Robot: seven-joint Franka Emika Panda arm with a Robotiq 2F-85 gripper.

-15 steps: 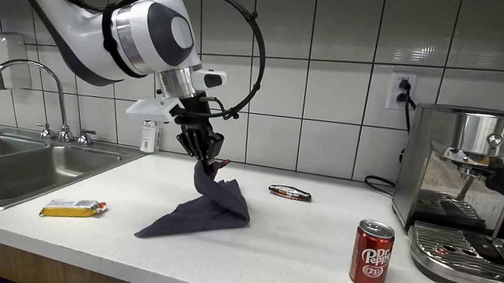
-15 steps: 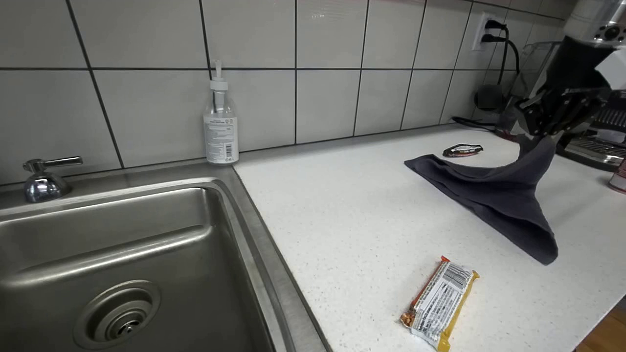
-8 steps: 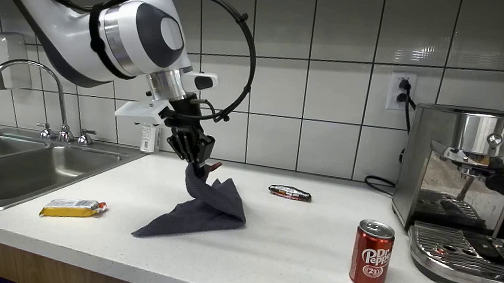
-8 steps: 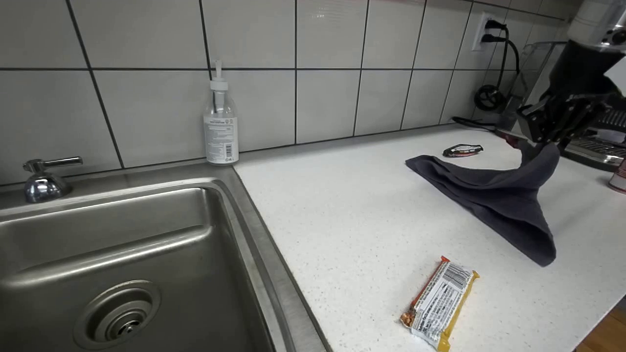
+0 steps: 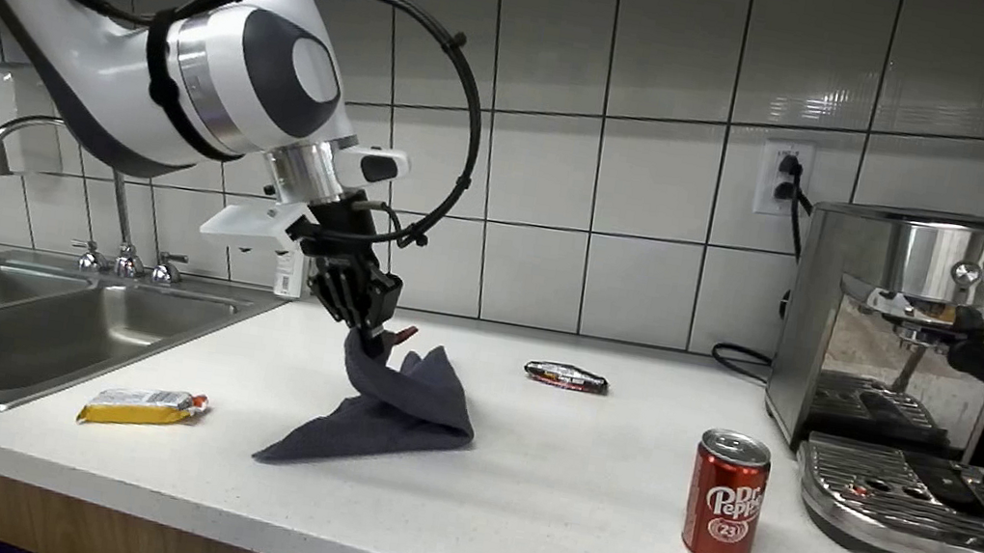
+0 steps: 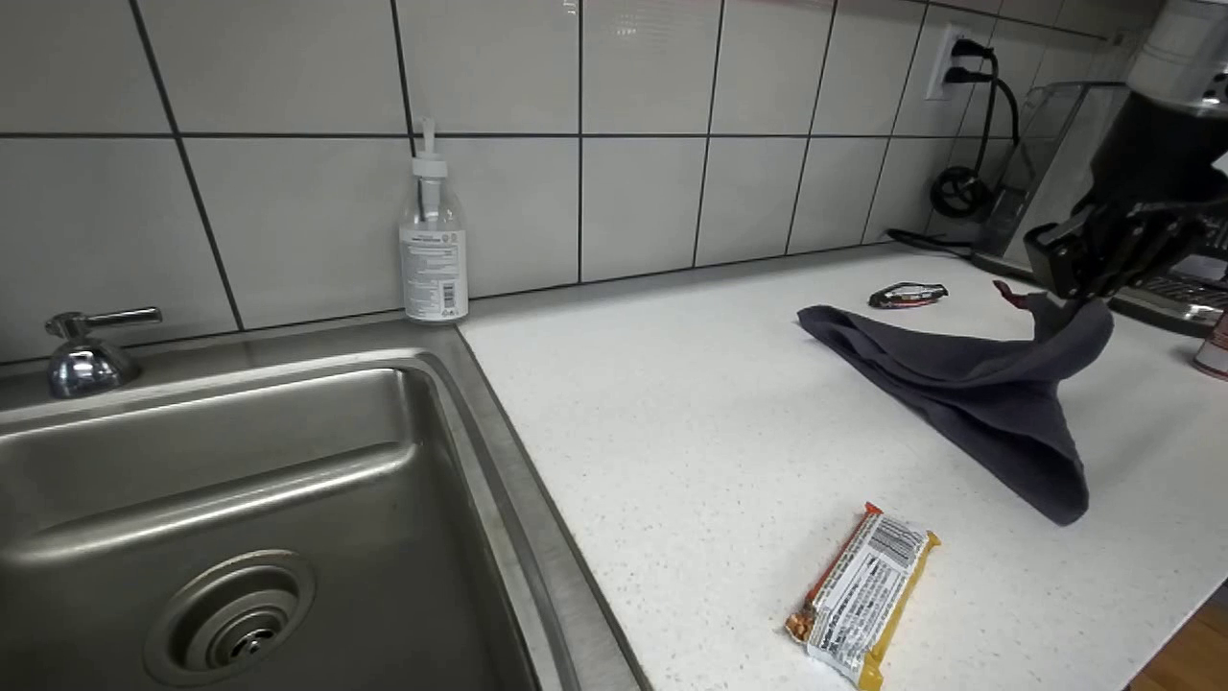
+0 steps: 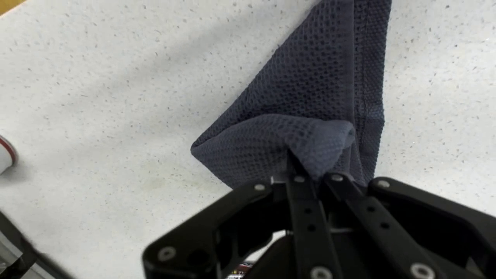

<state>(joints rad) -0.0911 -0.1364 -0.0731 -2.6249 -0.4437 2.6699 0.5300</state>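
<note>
The gripper (image 5: pixel 374 337) has shifted lower toward the front edge of the countertop (image 5: pixel 572 523), pinching the gray waffle-weave towel (image 5: pixel 403 412) inboard of that edge; apparent step: towel repositioning; next move requires maintained pinch.

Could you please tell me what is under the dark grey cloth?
The dark grey cloth rests partly on the white countertop, its raised part pinched in the gripper. Whether anything else lies beneath cannot be seen: the cloth covers it.
</note>
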